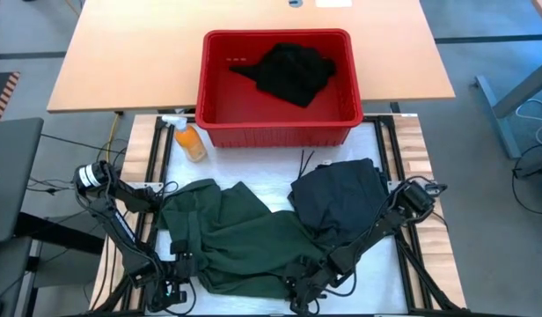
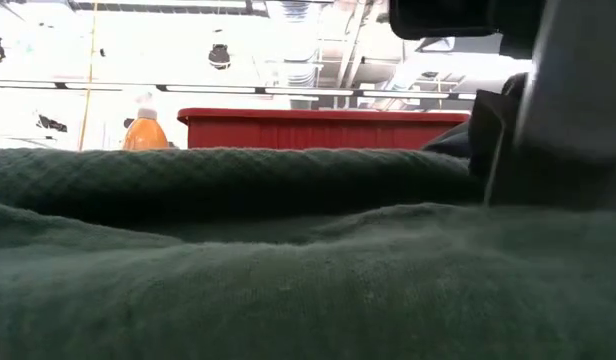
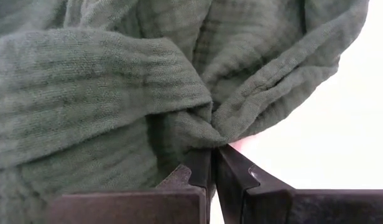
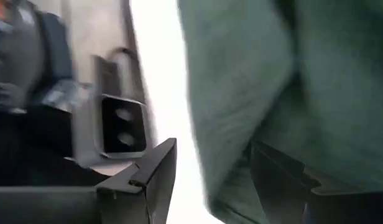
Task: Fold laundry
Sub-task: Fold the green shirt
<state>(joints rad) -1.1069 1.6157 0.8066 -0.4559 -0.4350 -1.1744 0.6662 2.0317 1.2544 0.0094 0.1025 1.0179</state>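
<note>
A dark green garment (image 1: 231, 238) lies crumpled on the white table top, left of the middle and toward the near edge; it fills the low view's foreground (image 2: 288, 270). A dark blue-black garment (image 1: 341, 198) lies bunched to its right. Another black garment (image 1: 293, 72) sits in the red basket (image 1: 218, 106) at the far side. My left gripper (image 3: 213, 152) is shut on the green garment at its near left part (image 1: 179, 264). My right gripper (image 4: 213, 168) stands open at the garment's near right edge (image 1: 302, 282), with a green cloth edge between its fingers. My left gripper pinches a gathered bunch of the green cloth (image 3: 210, 127) between its two fingertips, several layers puckered together at the hold. The fingers slant down onto it, and the rest of the cloth lies on the table. My right gripper's fingers (image 4: 278, 180) straddle the garment's edge (image 4: 232, 186); I cannot tell whether they touch it.
An orange bottle (image 1: 190, 141) lies beside the basket's near left corner. Wooden strips (image 1: 412, 145) and the arms' frames border the white surface left and right. A wooden table (image 1: 121, 62) stands beyond it. Bare white surface (image 1: 253, 167) shows between basket and garments.
</note>
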